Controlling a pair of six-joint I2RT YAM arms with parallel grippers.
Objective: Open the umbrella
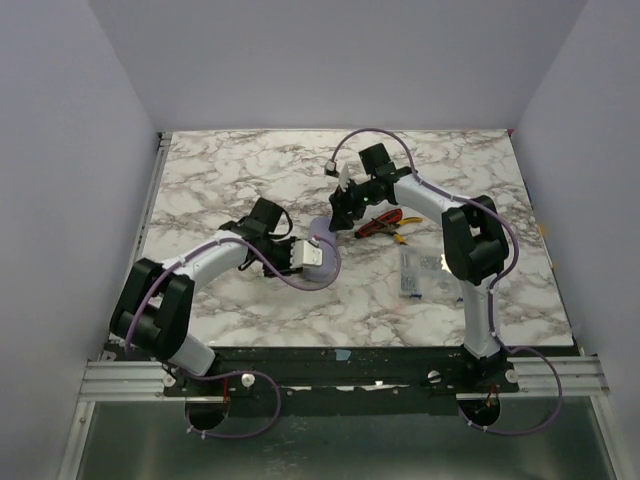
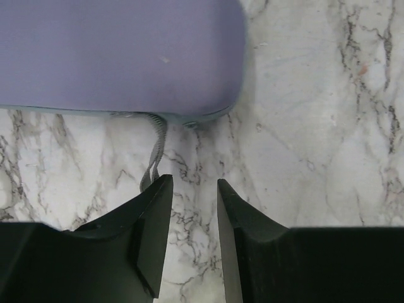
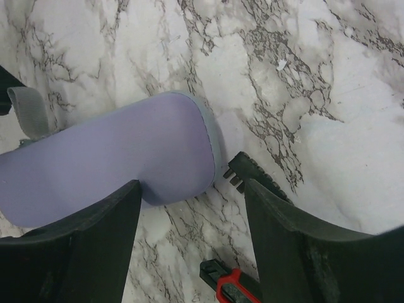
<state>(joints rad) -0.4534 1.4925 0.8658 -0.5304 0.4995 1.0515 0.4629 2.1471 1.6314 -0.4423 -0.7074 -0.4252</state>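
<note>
The umbrella shows only as its pale lavender sleeve (image 1: 322, 234), lying flat on the marble table between the two arms. In the left wrist view the umbrella sleeve (image 2: 120, 57) fills the top, and a grey strap (image 2: 154, 148) hangs from it down to my left finger. My left gripper (image 2: 194, 186) has a narrow gap between its jaws, with only bare marble in it. My right gripper (image 3: 192, 189) stands wide open just off the rounded end of the sleeve (image 3: 113, 158), its left finger beside that end. Canopy, shaft and handle are hidden.
A red-handled tool (image 1: 380, 225) lies just right of the right gripper, and its black tip (image 3: 252, 173) and red grip (image 3: 237, 287) sit by the right finger. A clear plastic box (image 1: 420, 272) rests near the right arm's base. White walls enclose the table.
</note>
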